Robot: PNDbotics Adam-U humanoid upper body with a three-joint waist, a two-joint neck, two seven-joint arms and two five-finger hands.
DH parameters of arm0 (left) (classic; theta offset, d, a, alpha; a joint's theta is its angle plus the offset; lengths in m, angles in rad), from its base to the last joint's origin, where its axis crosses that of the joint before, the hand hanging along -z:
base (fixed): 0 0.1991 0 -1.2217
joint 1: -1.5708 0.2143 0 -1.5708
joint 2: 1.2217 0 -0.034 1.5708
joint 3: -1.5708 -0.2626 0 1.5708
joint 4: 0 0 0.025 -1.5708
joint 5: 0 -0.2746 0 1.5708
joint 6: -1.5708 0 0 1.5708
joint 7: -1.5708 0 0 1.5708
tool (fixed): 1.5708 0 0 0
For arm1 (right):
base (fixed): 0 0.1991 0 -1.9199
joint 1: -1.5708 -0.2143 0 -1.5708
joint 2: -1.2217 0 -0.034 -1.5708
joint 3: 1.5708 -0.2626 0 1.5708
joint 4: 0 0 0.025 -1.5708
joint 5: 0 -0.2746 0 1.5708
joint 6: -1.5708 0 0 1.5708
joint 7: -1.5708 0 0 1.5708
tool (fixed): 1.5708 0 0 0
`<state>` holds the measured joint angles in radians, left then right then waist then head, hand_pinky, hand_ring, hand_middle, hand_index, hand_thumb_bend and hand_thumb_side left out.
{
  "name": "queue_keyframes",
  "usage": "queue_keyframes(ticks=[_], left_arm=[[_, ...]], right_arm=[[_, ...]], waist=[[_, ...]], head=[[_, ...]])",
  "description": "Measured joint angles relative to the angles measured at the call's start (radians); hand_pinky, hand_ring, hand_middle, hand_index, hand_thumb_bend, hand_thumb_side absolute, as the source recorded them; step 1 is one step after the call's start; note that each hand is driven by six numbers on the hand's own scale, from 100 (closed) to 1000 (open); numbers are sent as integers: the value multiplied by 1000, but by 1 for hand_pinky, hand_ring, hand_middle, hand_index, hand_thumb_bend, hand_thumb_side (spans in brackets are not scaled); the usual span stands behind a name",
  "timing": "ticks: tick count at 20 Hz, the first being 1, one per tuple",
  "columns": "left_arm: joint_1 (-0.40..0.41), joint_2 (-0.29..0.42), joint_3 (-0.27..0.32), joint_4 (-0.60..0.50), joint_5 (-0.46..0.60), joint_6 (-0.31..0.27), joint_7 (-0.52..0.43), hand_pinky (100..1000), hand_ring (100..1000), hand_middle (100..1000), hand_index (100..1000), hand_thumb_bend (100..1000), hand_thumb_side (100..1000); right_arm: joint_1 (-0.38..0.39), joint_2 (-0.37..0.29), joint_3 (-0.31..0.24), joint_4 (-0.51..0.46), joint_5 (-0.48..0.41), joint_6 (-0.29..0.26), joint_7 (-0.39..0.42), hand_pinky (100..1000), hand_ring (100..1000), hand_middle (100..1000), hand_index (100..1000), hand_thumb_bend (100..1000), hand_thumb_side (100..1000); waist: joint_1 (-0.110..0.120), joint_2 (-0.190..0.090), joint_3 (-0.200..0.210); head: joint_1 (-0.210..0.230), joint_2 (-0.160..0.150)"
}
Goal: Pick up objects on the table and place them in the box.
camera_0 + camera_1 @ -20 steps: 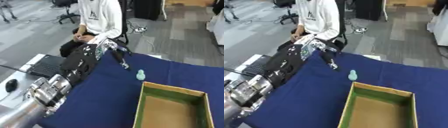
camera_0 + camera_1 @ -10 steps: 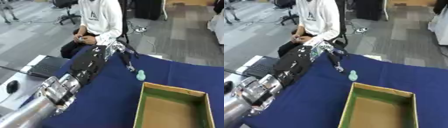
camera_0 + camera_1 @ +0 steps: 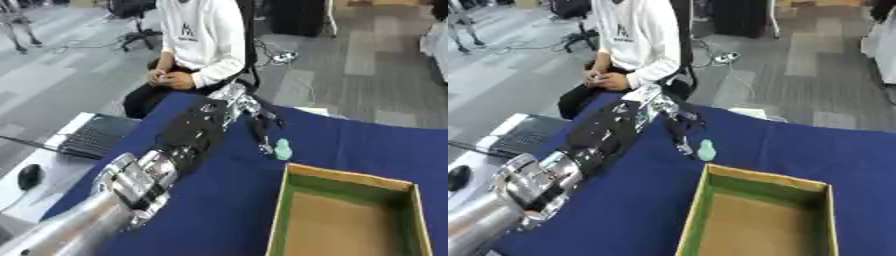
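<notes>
A small pale green object [image 3: 283, 149] stands on the blue-covered table [image 3: 350, 145], just beyond the far left corner of the open cardboard box [image 3: 350, 215]. The box has green inner walls and a bare brown floor. My left arm stretches up the table from the lower left. My left hand [image 3: 248, 110] is above and just left of the green object, fingers straight and slanting down, their tips [image 3: 265, 148] close beside it. I cannot tell whether they touch it. My right hand shows in neither view.
A laptop [image 3: 96, 136] and a black mouse [image 3: 28, 176] lie on a white surface left of the table. A person in a white top [image 3: 206, 37] sits just past the table's far edge.
My left hand has reached further right and toward the green object; its fingertips are now beside it. The picture has also shifted a little.
</notes>
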<state>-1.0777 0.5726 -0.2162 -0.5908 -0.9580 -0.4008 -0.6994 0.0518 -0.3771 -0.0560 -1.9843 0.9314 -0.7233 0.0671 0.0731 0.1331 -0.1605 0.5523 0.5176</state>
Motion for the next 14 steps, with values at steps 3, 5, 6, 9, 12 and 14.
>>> queue_keyframes(ticks=[3, 5, 6, 9, 12, 14], left_arm=[[5, -5, 5, 5, -17, -16, 15, 761, 797, 1000, 1000, 1000, 535], [9, -9, 9, 10, -30, -24, 24, 761, 797, 1000, 1000, 1000, 528], [9, -10, 11, 13, -37, -27, 27, 763, 798, 1000, 1000, 1000, 524], [10, -16, 19, 22, -57, -33, 33, 768, 803, 1000, 1000, 1000, 507], [10, -17, 28, 29, -76, -38, 38, 786, 815, 1000, 1000, 973, 491], [10, -17, 34, 34, -86, -42, 42, 787, 817, 1000, 1000, 991, 488]], right_arm=[[-8, -2, -4, 0, -19, -6, 12, 395, 534, 562, 686, 478, 1000], [-12, -7, -5, 0, -29, -11, 17, 395, 533, 562, 686, 487, 1000], [-16, -10, -6, 0, -34, -13, 20, 394, 533, 562, 686, 487, 1000], [-24, -13, -6, 0, -48, -17, 30, 394, 533, 561, 686, 486, 1000], [-32, -19, -11, 0, -59, -22, 37, 394, 533, 561, 686, 486, 1000], [-34, -20, -11, 0, -66, -25, 41, 394, 533, 561, 686, 486, 1000]], waist=[[1, 2, -10], [2, 7, -13], [3, 9, -15], [6, 13, -20], [6, 17, -24], [7, 20, -27]], head=[[4, -5], [12, -9], [14, -9], [28, -13], [42, -17], [49, -17]])
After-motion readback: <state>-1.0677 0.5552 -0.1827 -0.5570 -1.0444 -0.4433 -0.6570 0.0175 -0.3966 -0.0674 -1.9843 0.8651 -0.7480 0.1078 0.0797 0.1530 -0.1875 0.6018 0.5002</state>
